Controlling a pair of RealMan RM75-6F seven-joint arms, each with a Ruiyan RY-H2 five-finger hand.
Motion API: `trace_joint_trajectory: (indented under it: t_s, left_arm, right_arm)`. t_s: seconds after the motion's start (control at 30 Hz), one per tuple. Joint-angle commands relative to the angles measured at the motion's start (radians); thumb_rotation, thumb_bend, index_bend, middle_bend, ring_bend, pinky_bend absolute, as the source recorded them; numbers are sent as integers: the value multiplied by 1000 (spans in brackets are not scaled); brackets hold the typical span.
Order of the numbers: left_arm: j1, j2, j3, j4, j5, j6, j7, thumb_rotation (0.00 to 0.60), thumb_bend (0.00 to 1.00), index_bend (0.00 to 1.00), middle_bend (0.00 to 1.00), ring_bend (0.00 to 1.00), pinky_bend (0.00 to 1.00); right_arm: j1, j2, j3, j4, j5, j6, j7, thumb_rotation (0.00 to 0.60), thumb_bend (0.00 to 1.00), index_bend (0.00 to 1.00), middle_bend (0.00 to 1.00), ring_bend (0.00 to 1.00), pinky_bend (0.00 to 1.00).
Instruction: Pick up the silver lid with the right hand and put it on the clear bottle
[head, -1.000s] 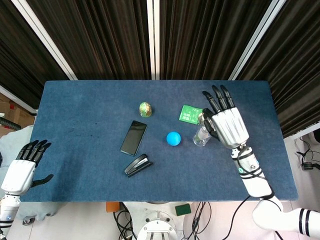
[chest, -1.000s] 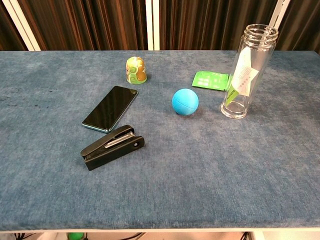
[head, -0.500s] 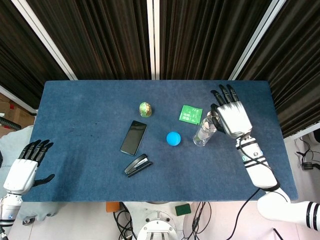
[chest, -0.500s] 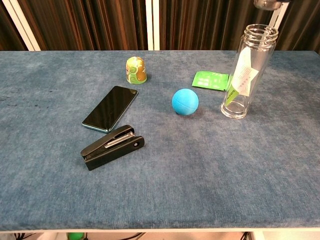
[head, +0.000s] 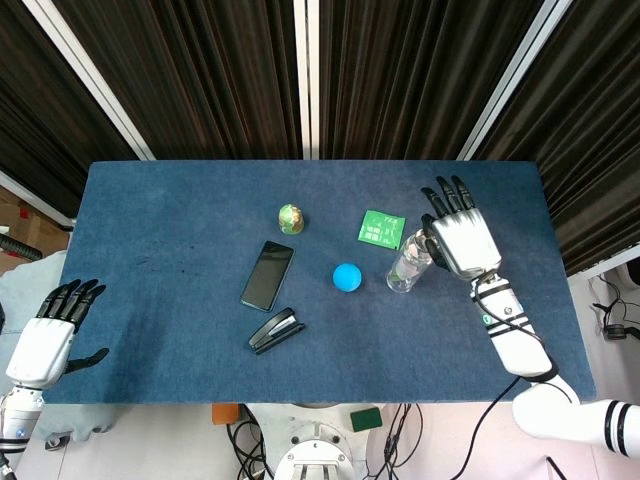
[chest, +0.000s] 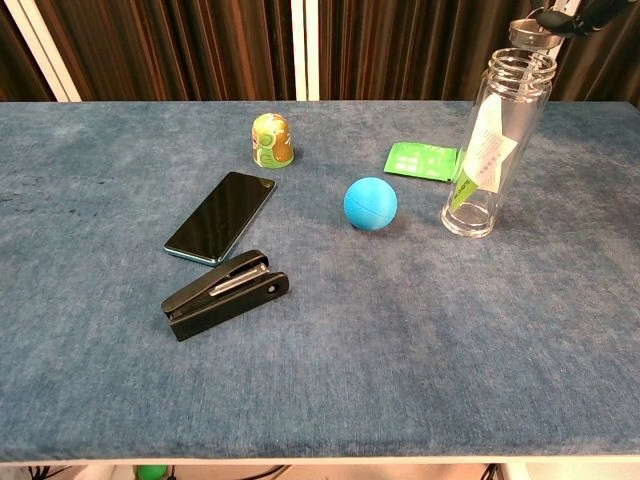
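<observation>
1. The right hand (head: 461, 240) holds the silver lid (chest: 529, 33) just above the open mouth of the clear bottle (chest: 495, 145).
2. The bottle stands upright on the blue table (head: 160, 300), beside a blue ball (head: 346, 277).
3. The left hand (head: 45, 340) hangs open, off the table's near corner.

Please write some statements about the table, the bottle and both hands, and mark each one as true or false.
1. The clear bottle stands upright. True.
2. The silver lid already closes the bottle. False: the right hand holds it just above the open mouth.
3. The blue ball lies between the phone and the bottle. True.
4. The left hand holds the stapler. False: it holds nothing, off the table's edge.
</observation>
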Motion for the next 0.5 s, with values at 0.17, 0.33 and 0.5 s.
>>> trace_joint_trajectory:
  t_s: [0.17, 0.33, 0.5]
  left_arm:
    - [2, 0, 1, 3, 0, 3, -3, 600, 45, 121, 101, 61, 118]
    - [2, -2, 1, 6, 1, 4, -7, 600, 45, 121, 101, 61, 118]
    - [3, -2, 1, 9, -2, 4, -7, 600, 46, 121, 101, 61, 118]
  right_arm:
    - [7, -21, -25, 27, -31, 17, 13, 600, 439, 695, 130, 0, 0]
    - [10, -30, -38, 42, -36, 20, 14, 600, 439, 692, 129, 0, 0]
    - [14, -35, -44, 52, -36, 21, 18, 600, 433, 685, 128, 0, 0]
